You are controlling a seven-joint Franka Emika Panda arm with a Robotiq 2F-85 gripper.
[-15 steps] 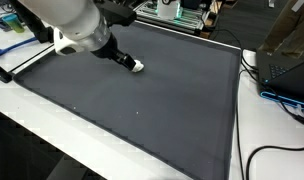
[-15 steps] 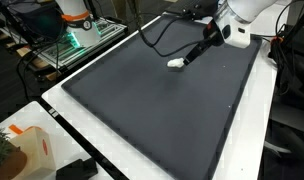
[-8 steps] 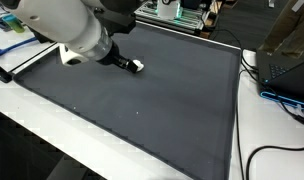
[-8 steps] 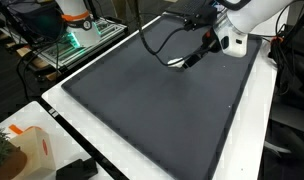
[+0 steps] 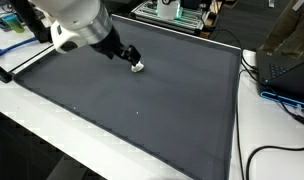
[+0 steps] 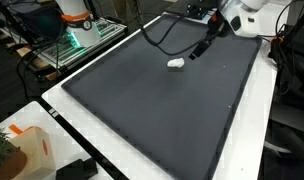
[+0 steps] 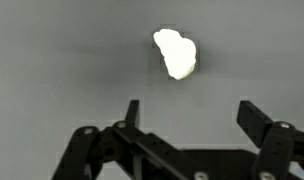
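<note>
I am comparing with half a second back: the arm is now sitting higher and further toward 12 o'clock, and the white lump (image 6: 176, 64), which was showing at the gripper's tips then, is still showing. The lump itself is lying where it lay a second ago.

In an exterior view, going left to right, I am seeing the white table edge (image 5: 32, 125), then the gripper (image 5: 130, 57) slanting down, then the lump (image 5: 138, 67) just off its tips at about 4 o'clock, with the dark mat (image 5: 152, 110) spreading away to the right. I cannot tell from here whether the tips are touching it.

In the wrist view the black metal fingers (image 7: 132, 108) are standing at the left and right of the gripper (image 7: 189, 108), spread as wide as they go and gripping nothing (plain grey mat is showing between them). The lump (image 7: 176, 53) is sitting apart from them at about 12 o'clock, slightly right of the midline.

The mat (image 6: 142, 100) is looking matte, flat and finely textured, with a thin pale border. The lump is looking soft, bright and irregular, with rounded, bulging edges. Its long axis is running from roughly 11 o'clock to 5 o'clock in the wrist view, narrower at the 11 o'clock end and broader toward 5.
</note>
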